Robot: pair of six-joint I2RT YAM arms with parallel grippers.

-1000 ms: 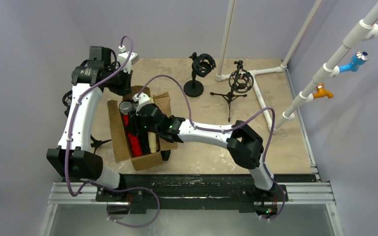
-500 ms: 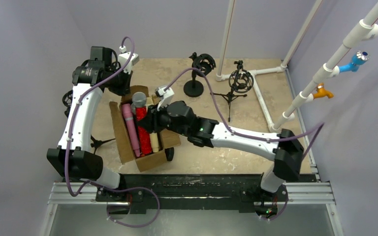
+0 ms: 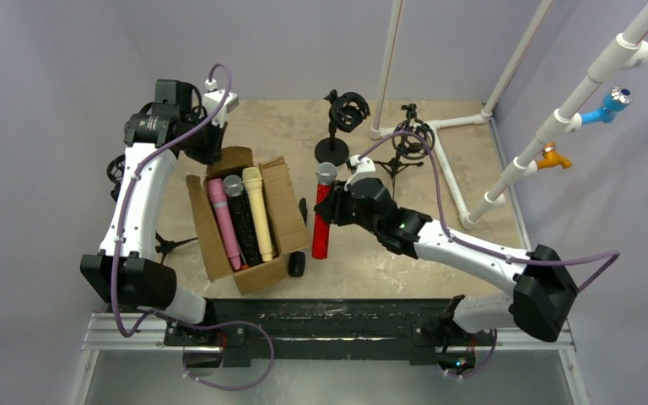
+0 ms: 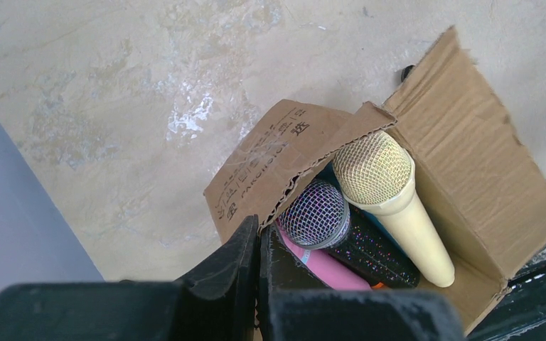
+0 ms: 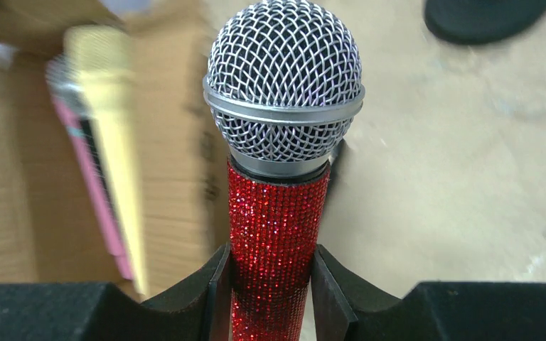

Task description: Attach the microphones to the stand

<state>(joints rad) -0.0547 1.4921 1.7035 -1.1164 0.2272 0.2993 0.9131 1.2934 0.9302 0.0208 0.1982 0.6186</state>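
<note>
**Carrying one microphone to the counter beside the box.** The right jaws pinch the glittery red microphone [image 5: 276, 213] around its body, just below the mesh head. We see it held outside the cardboard box [image 3: 205, 240], just beside the box's right flap, with the head pointing away from the arm bases. The pink microphone [image 3: 224, 224], the black glitter microphone [image 3: 243, 229] and the cream microphone [image 3: 258, 211] lie side by side in the box. The left jaws are pressed together at the box's far flap; we cannot tell whether they touch it.

The round-base stand [image 3: 334, 135] and the tripod stand [image 3: 407, 142], each carrying a shock-mount ring, wait farther back on the counter [image 3: 287, 126].

We judge the step in hand to be setting the red microphone down beside the box. Because the grip sits high, the long tail is free, so with such a grip we would later enter a ring tail-first. We would line the body up with the ring's axis before advancing, then push slowly, since a light stand may tip or slide. The purple cable [image 3: 386, 135] loops close to the tripod stand and should be kept from snagging it.
</note>
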